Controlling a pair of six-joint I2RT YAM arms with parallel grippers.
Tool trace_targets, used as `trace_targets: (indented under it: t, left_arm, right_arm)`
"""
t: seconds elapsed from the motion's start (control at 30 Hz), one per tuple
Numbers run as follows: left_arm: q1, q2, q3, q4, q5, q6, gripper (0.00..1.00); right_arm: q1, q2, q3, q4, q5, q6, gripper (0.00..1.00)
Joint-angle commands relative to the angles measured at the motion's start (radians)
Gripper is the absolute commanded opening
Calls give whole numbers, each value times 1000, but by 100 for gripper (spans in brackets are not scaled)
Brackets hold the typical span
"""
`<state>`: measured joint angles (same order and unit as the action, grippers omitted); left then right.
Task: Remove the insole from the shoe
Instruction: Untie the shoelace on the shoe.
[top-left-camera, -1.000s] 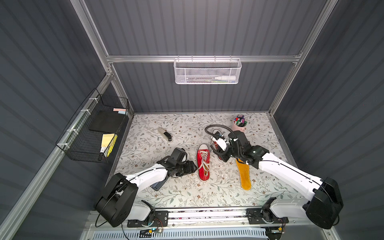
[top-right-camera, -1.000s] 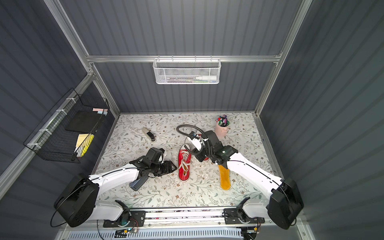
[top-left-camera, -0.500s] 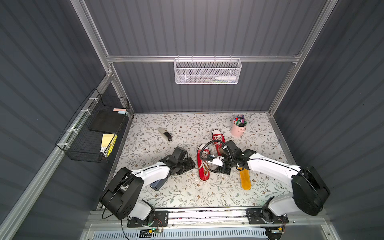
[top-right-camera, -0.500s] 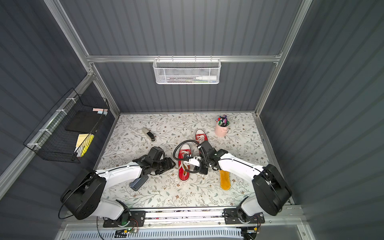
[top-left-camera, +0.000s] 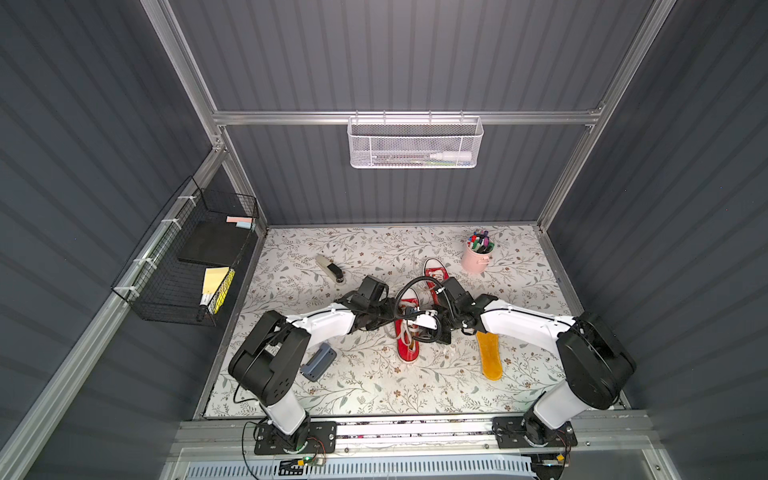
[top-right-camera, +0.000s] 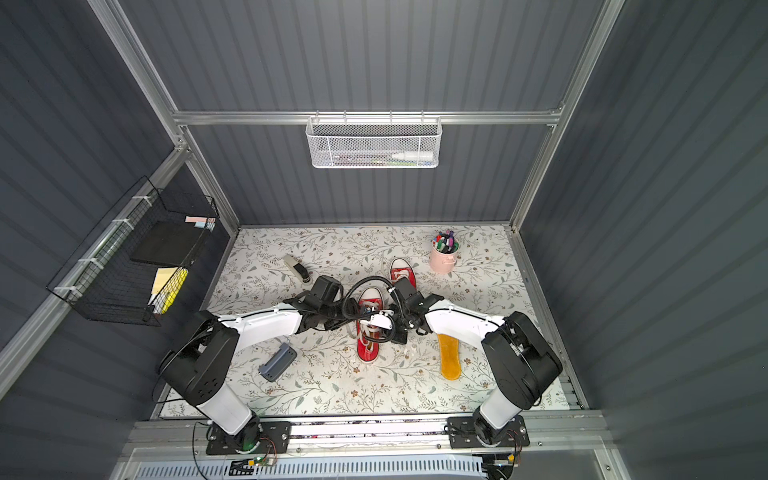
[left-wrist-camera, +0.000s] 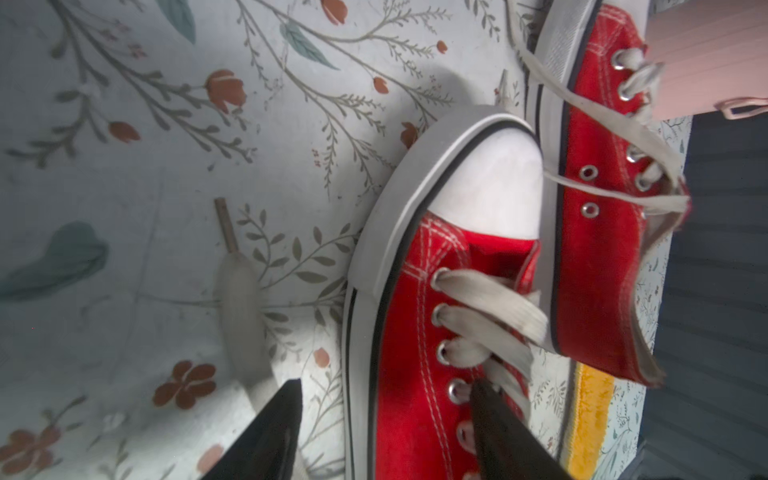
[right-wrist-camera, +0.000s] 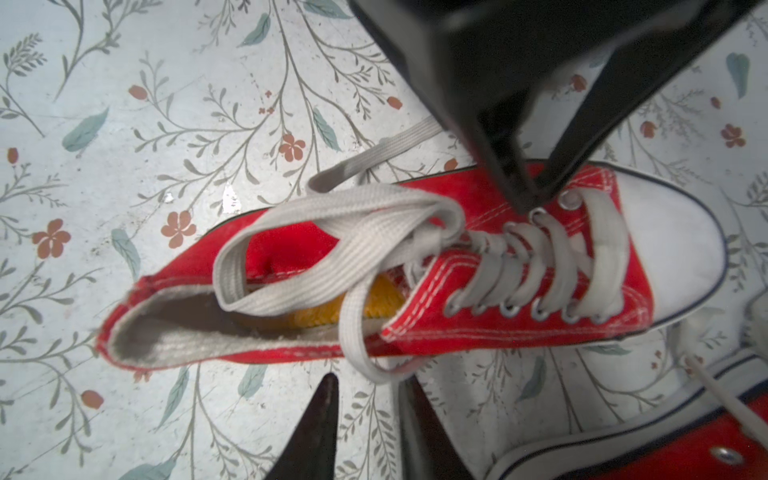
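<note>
- Your shoe (top-left-camera: 407, 348), red canvas with a white toe cap, lies on its sole in the middle of the floral worktop (top-left-camera: 374, 388). Its toe points to the back wall and its heel to the arm bases. Its laces (right-wrist-camera: 353, 232) are loose and looped across the opening.
- The insole (right-wrist-camera: 384, 298) is inside the shoe. In the right wrist view you see its yellow-orange under the laces, just behind the tongue.
- Your left hand (left-wrist-camera: 386, 384) is at the shoe's forefoot, reaching in from the left-arm side. One finger (left-wrist-camera: 282, 432) is outside the sole over bare worktop and the other (left-wrist-camera: 498, 432) is over the eyelet row, so the shoe's side wall stands between them. You cannot tell whether they pinch it. The outer finger seems clear of the rubber, but that view is soft.
- Your right hand (right-wrist-camera: 369, 379) is beside the shoe's middle on the right-arm side. Its fingers are a narrow gap apart with only worktop between them, and a lace loop ends just beside one fingertip.
- A second shoe (top-left-camera: 435, 269) lies just beside the shoe's toe, on the right-arm side and further back.
- A loose insole (top-left-camera: 489, 359), also yellow-orange, lies flat near the shoe's heel on the right-arm side, apart from it.
- A pink cup (top-left-camera: 476, 261) of markers stands well beyond the toe. A stapler (top-left-camera: 329, 269) lies beyond the toe on the left-arm side, and a grey tool (top-left-camera: 318, 363) lies near the heel on that side.
</note>
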<state>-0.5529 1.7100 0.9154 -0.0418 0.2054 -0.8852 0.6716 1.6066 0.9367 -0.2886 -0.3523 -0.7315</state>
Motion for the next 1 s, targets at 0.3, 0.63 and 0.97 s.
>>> trace_targets:
  t: [0.3, 0.63, 0.97]
  left_arm:
    - [9, 88, 56, 28, 35, 31, 64]
    - [9, 118, 76, -9, 16, 32, 61]
    - [8, 143, 81, -44, -9, 48, 59]
  right_arm:
    - [10, -13, 29, 10, 1, 12, 45]
    - [13, -20, 41, -6, -33, 23, 3]
    - [15, -226, 41, -68, -76, 137, 0]
